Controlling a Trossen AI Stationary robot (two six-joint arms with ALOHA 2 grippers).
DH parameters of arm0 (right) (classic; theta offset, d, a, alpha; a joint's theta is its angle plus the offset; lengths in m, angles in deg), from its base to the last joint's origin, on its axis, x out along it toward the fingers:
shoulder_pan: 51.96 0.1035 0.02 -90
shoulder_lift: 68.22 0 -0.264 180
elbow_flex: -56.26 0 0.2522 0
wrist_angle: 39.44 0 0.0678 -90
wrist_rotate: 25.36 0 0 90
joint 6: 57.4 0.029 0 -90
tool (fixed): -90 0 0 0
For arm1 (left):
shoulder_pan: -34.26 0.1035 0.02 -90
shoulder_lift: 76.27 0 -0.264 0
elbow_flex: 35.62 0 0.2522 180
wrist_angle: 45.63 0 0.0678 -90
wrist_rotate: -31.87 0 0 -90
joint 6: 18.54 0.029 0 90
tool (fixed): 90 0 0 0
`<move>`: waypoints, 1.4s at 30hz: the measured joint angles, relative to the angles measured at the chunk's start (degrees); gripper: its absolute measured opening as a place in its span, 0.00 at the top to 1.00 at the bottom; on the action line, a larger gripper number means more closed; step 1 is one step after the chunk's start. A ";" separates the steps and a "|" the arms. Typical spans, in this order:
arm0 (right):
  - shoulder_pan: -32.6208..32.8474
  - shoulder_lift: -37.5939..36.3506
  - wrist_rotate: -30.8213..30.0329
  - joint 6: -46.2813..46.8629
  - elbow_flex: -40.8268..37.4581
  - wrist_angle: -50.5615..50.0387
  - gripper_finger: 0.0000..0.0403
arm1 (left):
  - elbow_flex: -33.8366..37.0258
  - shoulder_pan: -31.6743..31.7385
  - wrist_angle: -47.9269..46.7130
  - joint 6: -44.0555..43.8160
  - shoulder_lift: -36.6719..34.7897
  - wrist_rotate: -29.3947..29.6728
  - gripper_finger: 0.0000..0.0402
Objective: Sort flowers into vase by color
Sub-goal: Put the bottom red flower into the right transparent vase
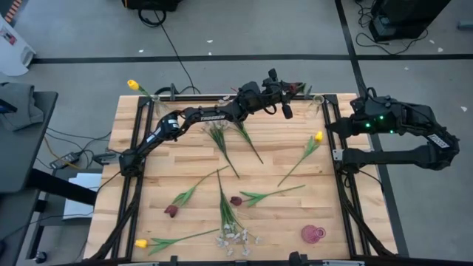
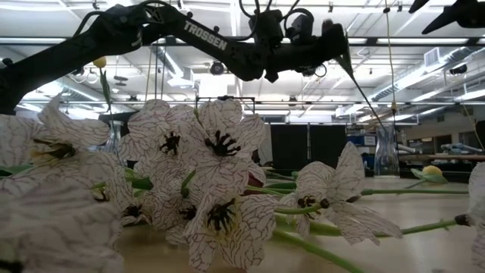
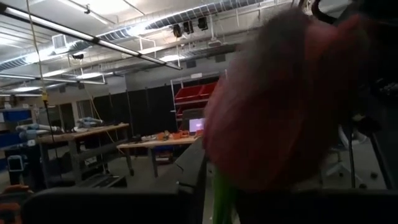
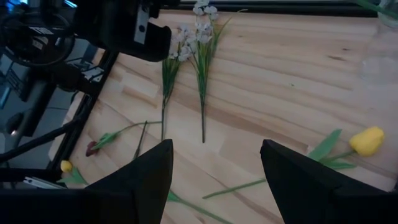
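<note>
My left gripper (image 1: 290,94) is raised at the table's far edge, right of the middle. A dark red tulip's head (image 3: 280,106) fills the left wrist view just ahead of it, with the green stem (image 3: 221,199) below. In the low view a thin stem (image 2: 364,95) slants down from the gripper (image 2: 339,47) toward a clear glass vase (image 2: 386,152). My right gripper (image 4: 217,180) hangs open above the table's right side, holding nothing. Yellow tulips (image 1: 318,137), red tulips (image 1: 236,200) and whitish sprays (image 1: 236,238) lie flat on the wood.
A second vase at the far left corner holds a yellow tulip (image 1: 133,85). Two whitish sprays (image 4: 199,25) lie below my left arm. A pink round object (image 1: 312,234) sits near the front right. Black frame rails (image 1: 341,185) run along the table's sides.
</note>
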 joint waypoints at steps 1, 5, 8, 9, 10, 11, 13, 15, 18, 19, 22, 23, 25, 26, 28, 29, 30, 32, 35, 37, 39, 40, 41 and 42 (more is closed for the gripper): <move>0.02 0.00 0.23 0.00 0.01 0.25 0.37 | 0.00 0.00 -0.08 -0.01 0.00 0.00 0.81; 0.02 0.00 0.73 0.02 0.00 1.87 0.37 | 0.00 0.00 0.04 -0.39 0.00 0.00 0.76; 0.00 0.00 1.01 0.02 0.00 2.39 0.37 | 0.00 0.00 -0.11 -0.68 0.00 0.00 0.73; 0.01 0.00 1.02 0.04 0.00 2.39 0.37 | 0.00 0.00 -0.10 -0.69 0.01 0.00 0.72; 0.01 0.00 1.03 0.27 0.00 2.50 0.37 | 0.00 0.01 -0.07 -0.71 0.00 0.01 0.70; 0.00 0.00 1.03 0.47 0.00 2.71 0.37 | 0.00 0.00 -0.07 -0.73 0.00 0.01 0.70; 0.02 0.00 1.04 0.88 0.01 3.33 0.37 | -0.25 0.01 -0.28 -1.69 0.01 0.00 0.68; 0.01 0.00 1.07 0.90 0.00 4.35 0.37 | -1.57 0.02 -1.55 -3.47 0.02 -0.16 0.66; 0.02 0.00 1.09 0.90 0.00 5.88 0.37 | -5.02 0.00 -5.01 -3.16 0.02 -0.46 0.65; 0.02 0.00 1.11 0.90 0.00 6.12 0.37 | -6.56 -0.06 -6.82 -2.89 0.02 -0.46 0.65; 0.00 0.00 1.14 0.92 0.00 6.80 0.37 | -10.31 -0.07 -13.06 -1.57 -0.01 -0.49 0.65; 0.00 0.00 1.12 0.90 0.00 7.19 0.37 | -10.97 -0.07 -14.21 -1.47 -0.02 -0.50 0.65; 0.00 0.00 1.12 0.92 0.00 8.39 0.37 | -11.37 -0.07 -15.58 -1.46 -0.02 -0.55 0.65; 0.02 0.00 1.12 0.90 0.00 9.12 0.37 | -11.37 -0.07 -16.01 -1.46 -0.02 -0.57 0.65; 0.02 0.00 1.13 0.74 0.00 10.31 0.37 | -11.42 -0.20 -14.79 -1.41 1.07 -0.59 0.65; 0.01 0.00 1.16 0.48 0.00 10.95 0.37 | -11.42 -0.33 -14.35 -1.71 1.53 -0.68 0.65; 0.00 0.00 1.25 0.36 0.00 11.57 0.37 | -11.38 -0.53 -14.08 -1.86 2.20 -0.96 0.65; 0.02 -0.02 1.50 0.28 0.00 12.25 0.37 | -11.26 -1.10 -12.43 -1.90 3.35 -1.06 0.65; 0.02 -0.02 2.72 0.46 0.00 12.40 0.37 | -11.21 -1.73 -10.00 -2.36 3.89 -1.21 0.64; 0.02 -0.02 4.08 0.87 0.00 12.42 0.37 | -11.33 -1.76 -9.12 -3.49 3.74 -1.21 0.63; 0.02 -0.02 4.60 1.52 0.00 12.42 0.37 | -11.34 -1.60 -8.82 -4.41 3.74 -1.15 0.61; 0.02 0.00 4.61 1.67 0.00 12.45 0.37 | -11.34 -1.47 -8.77 -4.74 3.74 -1.01 0.60; 0.02 0.00 4.61 1.78 0.00 12.50 0.37 | -11.34 -1.30 -8.82 -5.07 3.74 -0.99 0.58; 0.02 0.00 4.61 1.77 0.00 12.54 0.37 | -11.34 -1.14 -8.78 -6.08 3.74 -0.98 0.57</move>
